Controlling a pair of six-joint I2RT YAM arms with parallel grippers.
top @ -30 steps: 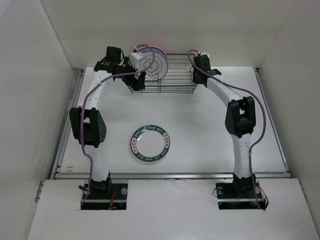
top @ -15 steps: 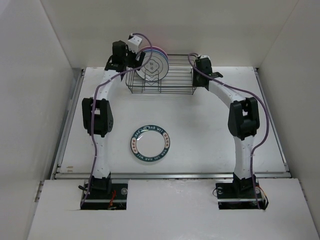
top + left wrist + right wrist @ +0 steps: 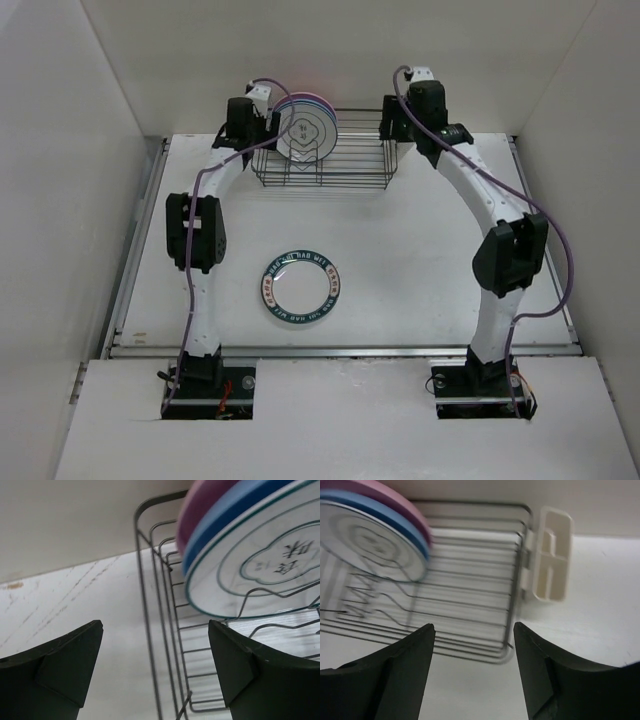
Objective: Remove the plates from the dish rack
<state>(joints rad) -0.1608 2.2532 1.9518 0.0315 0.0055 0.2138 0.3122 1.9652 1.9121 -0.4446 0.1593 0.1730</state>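
The dish rack (image 3: 355, 150) stands at the back of the table with three upright plates (image 3: 305, 130) in its left half. In the left wrist view they show as a white plate with a dark rim (image 3: 265, 565), a blue plate (image 3: 220, 525) and a pink plate (image 3: 200, 505). A teal-lettered plate (image 3: 300, 287) lies flat in the middle of the table. My left gripper (image 3: 268, 128) hangs open at the rack's left end (image 3: 145, 605), holding nothing. My right gripper (image 3: 392, 122) is open over the rack's right end, near the cream cutlery cup (image 3: 550, 555).
White walls enclose the table on three sides, close behind the rack. The rack's right half (image 3: 470, 580) holds bare wire slots.
My right gripper has opened from shut and lifted back above the rack's right end. My left arm has swung from the rack's front left corner up to its left end.
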